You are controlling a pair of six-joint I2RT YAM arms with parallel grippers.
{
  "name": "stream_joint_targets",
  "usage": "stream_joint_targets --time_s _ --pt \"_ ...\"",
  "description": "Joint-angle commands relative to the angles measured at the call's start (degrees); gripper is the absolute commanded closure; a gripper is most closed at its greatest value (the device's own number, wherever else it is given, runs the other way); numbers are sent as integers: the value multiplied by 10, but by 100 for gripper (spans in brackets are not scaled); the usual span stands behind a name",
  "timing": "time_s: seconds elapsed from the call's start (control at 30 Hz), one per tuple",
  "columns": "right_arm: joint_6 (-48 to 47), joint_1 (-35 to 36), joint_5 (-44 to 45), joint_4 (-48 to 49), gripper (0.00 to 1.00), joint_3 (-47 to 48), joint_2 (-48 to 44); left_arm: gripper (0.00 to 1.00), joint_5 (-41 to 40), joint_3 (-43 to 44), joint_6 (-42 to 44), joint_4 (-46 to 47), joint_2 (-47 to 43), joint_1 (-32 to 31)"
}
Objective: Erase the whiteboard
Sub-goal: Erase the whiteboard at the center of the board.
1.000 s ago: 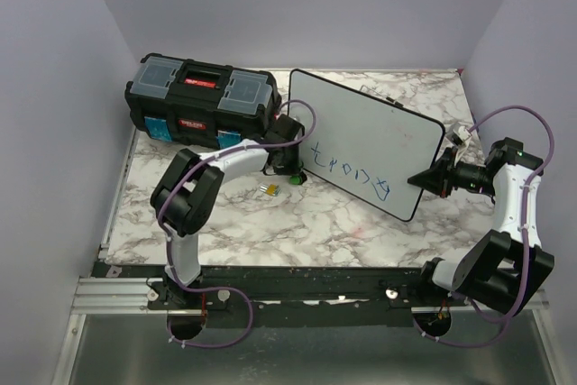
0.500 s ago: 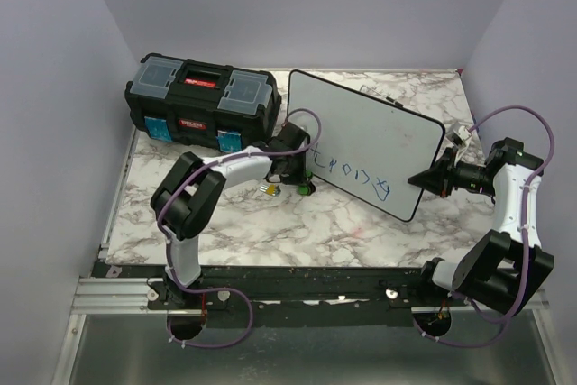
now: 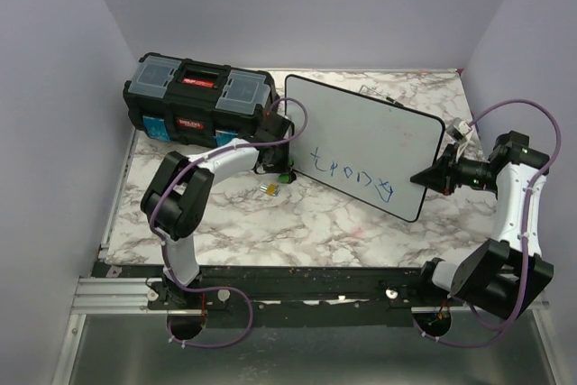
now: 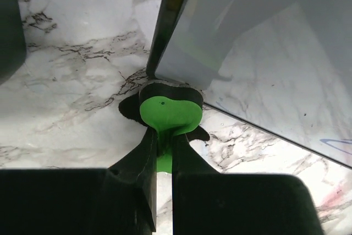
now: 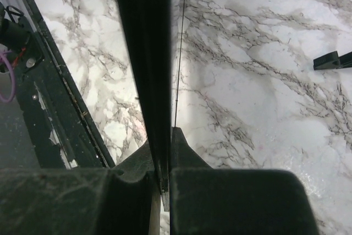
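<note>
Lavender walls [image 3: 297, 6] close in three sides of your marble table [image 3: 297, 223]. The whiteboard [image 3: 379, 128] sits on the table's back-right part, its left corner near the black toolbox [image 3: 198, 101], with blue writing [image 3: 347, 171] along its near edge. Your right gripper [image 5: 160, 152] is clamped on the board's black rim at the right corner. Your left gripper [image 4: 160, 141] pinches a green pad [image 4: 169, 113] against the board's near-left corner. A small yellow item [image 3: 270, 189] lies just beside it.

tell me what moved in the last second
The left gripper, shut on the green eraser, dipped toward the near edge, then drew back left toward the toolbox. The whiteboard shifted slightly. The right gripper stays clamped on the board's right edge; the blue writing is unerased.
</note>
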Motion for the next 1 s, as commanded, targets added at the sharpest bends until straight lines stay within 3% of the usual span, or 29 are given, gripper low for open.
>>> stream_joint_targets --time_s 0.0,0.33,0.57,0.97 --pt "51 6 -24 -23 99 32 -7 100 -27 29 29 -1 -3 -24" --pt "109 6 0 -24 99 56 -8 100 -136 70 28 -50 40 -89" --pt "117 6 -20 -24 99 61 -1 100 -110 51 22 -30 48 -110" --pt "110 5 -27 -23 99 45 -2 100 -143 51 28 -29 28 -43"
